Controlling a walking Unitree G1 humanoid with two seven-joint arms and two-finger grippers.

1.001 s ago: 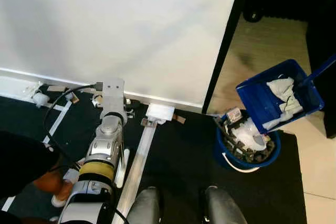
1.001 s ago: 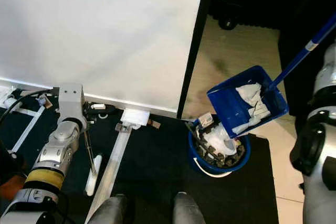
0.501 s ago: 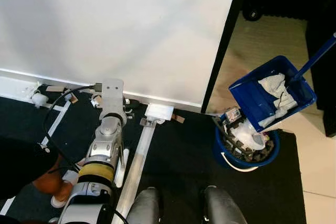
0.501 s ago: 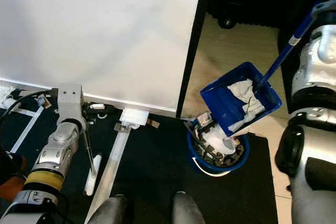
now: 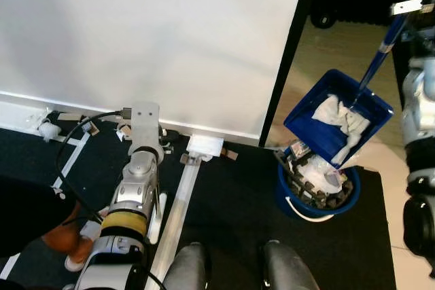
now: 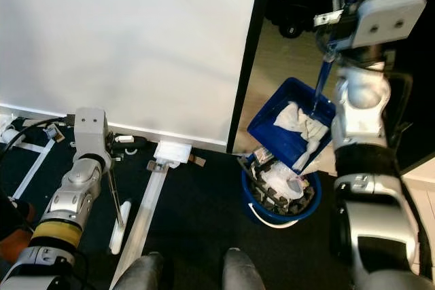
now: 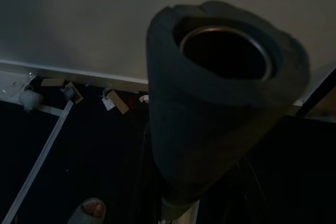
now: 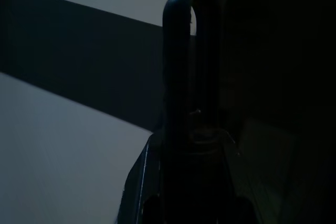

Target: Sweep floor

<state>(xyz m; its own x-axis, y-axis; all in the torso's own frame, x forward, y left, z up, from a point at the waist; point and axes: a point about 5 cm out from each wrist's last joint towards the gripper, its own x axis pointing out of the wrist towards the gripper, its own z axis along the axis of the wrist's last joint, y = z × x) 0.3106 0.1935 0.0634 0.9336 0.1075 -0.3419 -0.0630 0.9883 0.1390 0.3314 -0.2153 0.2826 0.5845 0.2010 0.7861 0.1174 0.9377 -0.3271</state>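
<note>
We see the blue dustpan (image 6: 293,130), tilted and loaded with white scraps (image 6: 299,120), hanging over the blue bucket (image 6: 275,205) on the right. Its long handle (image 6: 322,76) rises to the right gripper (image 6: 334,22), apparently clamped on it. The left gripper (image 6: 112,181), near the wall, grips a pole (image 6: 117,198); its closure we cannot tell.
</note>
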